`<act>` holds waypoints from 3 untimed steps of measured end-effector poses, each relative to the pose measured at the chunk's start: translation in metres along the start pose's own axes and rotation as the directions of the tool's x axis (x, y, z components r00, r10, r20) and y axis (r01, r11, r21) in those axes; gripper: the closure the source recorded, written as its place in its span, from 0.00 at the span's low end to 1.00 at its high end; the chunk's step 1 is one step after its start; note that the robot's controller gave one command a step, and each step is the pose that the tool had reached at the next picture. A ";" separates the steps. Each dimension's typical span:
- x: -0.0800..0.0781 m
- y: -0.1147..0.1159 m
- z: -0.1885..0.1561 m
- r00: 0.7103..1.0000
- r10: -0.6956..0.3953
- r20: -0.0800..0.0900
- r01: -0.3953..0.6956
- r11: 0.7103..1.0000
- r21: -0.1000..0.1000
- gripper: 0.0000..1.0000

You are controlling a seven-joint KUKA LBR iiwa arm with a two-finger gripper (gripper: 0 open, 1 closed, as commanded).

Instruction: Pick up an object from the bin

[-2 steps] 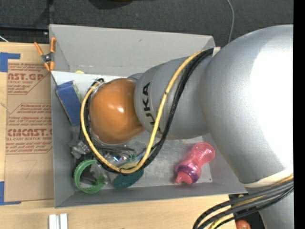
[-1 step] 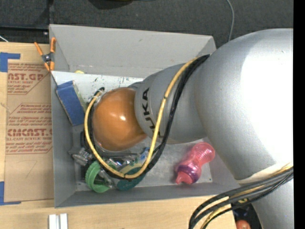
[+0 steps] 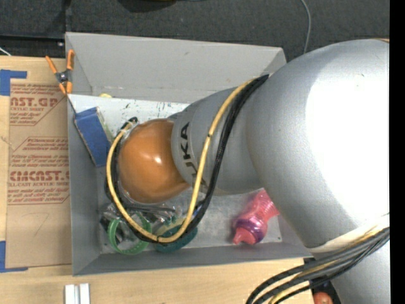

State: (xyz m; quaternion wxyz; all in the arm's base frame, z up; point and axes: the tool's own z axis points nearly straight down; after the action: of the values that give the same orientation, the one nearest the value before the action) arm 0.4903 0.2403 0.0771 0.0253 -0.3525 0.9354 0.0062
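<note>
Grey metal bin (image 3: 177, 62), with the silver arm (image 3: 329, 144) reaching in from the right. Its orange cover (image 3: 149, 163) hangs over the lower-left corner, above tangled green rings (image 3: 123, 234). Whether the gripper (image 3: 152, 215) underneath is apart or together, I cannot tell. A blue block (image 3: 92, 135) leans at the left wall, and a pink bottle (image 3: 253, 220) lies to the right.

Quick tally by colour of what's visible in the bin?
Blue block: 1
Pink toy: 1
Green ring: 1
Teal piece: 1
Total: 4 clearly seen; the arm covers the rest.
</note>
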 end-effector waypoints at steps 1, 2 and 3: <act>0.000 0.000 0.000 1.000 0.000 0.000 0.000 1.000 0.000 1.00; 0.000 0.000 -0.011 1.000 -0.001 0.000 0.001 1.000 0.001 1.00; -0.001 0.001 -0.046 1.000 0.000 -0.004 0.000 1.000 -0.001 1.00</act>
State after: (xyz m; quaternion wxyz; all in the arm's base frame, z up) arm 0.4884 0.2399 0.1232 0.0231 -0.3527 0.9354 0.0060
